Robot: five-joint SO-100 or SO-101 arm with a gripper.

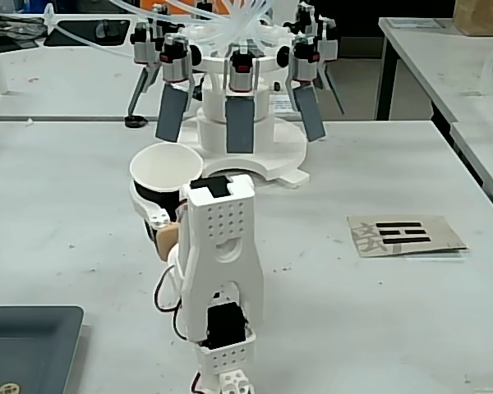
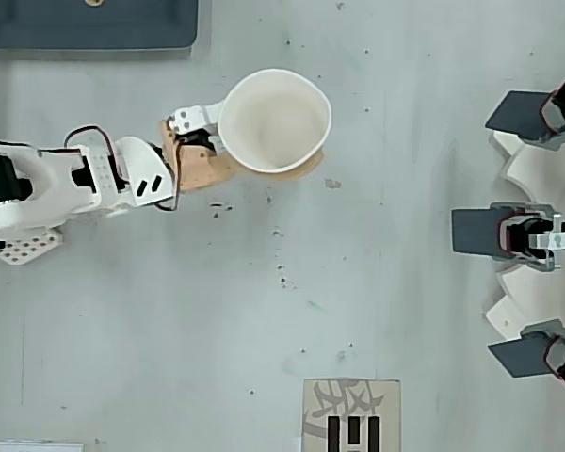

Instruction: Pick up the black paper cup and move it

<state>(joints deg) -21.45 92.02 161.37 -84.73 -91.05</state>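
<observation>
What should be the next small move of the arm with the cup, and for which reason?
Probably carry it a little further toward the arm's base, then lower it. The gripper is shut on the black paper cup, which stands upright with its mouth up, and the table near it is bare. The white machine stands well apart, behind the cup in the fixed view.

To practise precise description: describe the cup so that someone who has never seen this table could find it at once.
Start at the white arm on the table; the cup sits in its gripper, its mouth facing up. It is black outside and white inside, the only round open vessel there, unlike the white machine with grey paddles.
</observation>
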